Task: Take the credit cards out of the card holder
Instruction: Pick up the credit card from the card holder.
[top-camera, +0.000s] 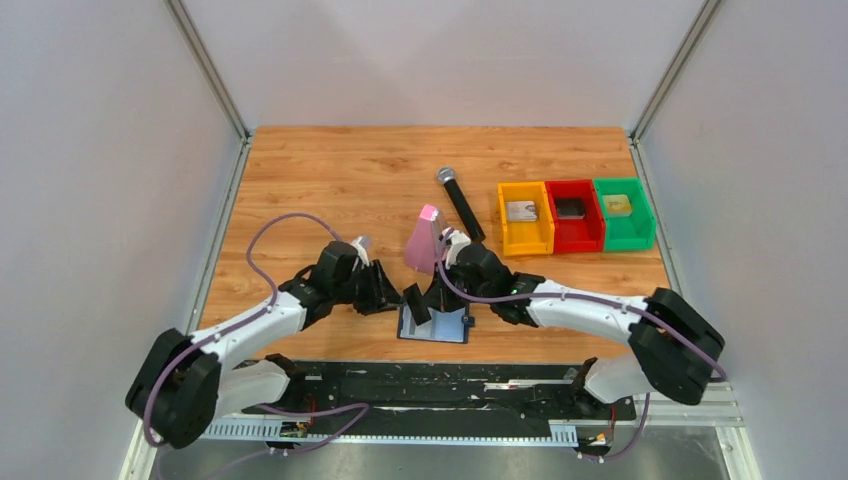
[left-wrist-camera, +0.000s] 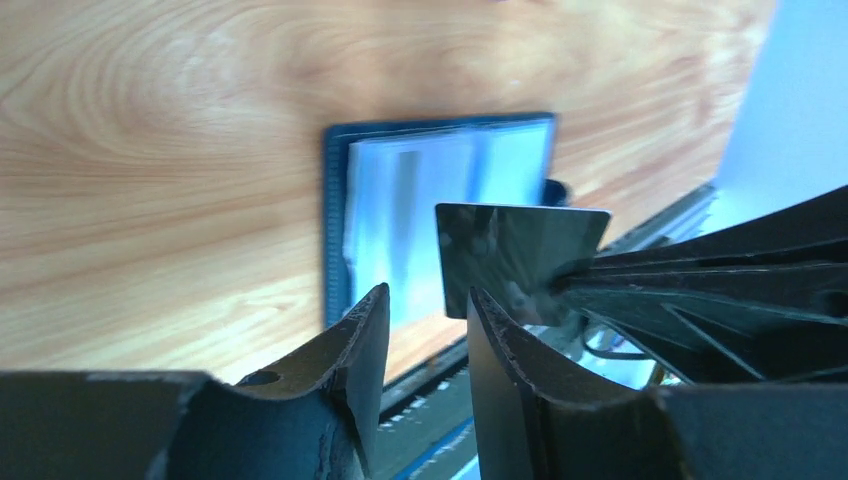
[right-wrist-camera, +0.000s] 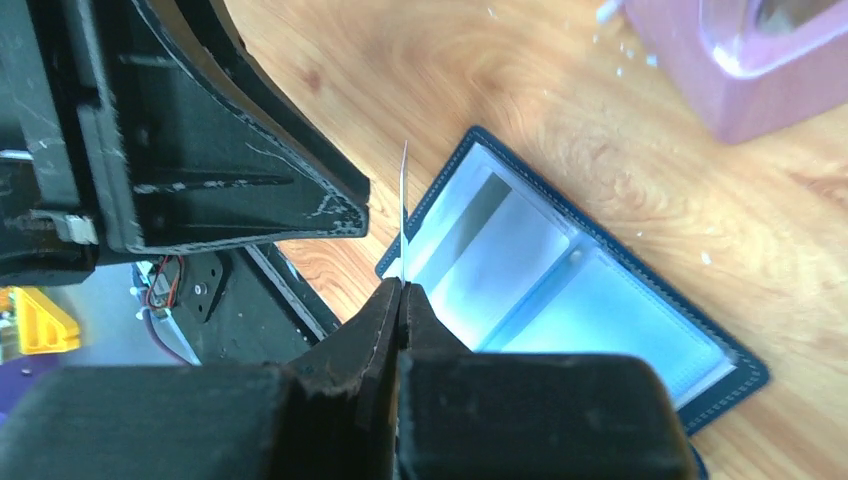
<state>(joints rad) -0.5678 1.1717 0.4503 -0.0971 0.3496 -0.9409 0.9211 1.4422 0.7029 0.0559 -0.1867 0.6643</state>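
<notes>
A credit card (left-wrist-camera: 520, 250) is clamped by the right pincer (right-wrist-camera: 402, 290), seemingly to be drawn clear of the card holder (right-wrist-camera: 600, 330); the left pincer (left-wrist-camera: 428, 295) is spread apart.

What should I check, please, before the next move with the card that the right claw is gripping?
1. Right claw shut on the credit card: ok.
2. Credit card out of the card holder slots: ok.
3. Card holder lying open on the table: ok.
4. Left claw open: ok.
5. Credit card lined up between the left claw's fingers: cannot tell.
6. More cards inside the card holder: cannot tell.
</notes>
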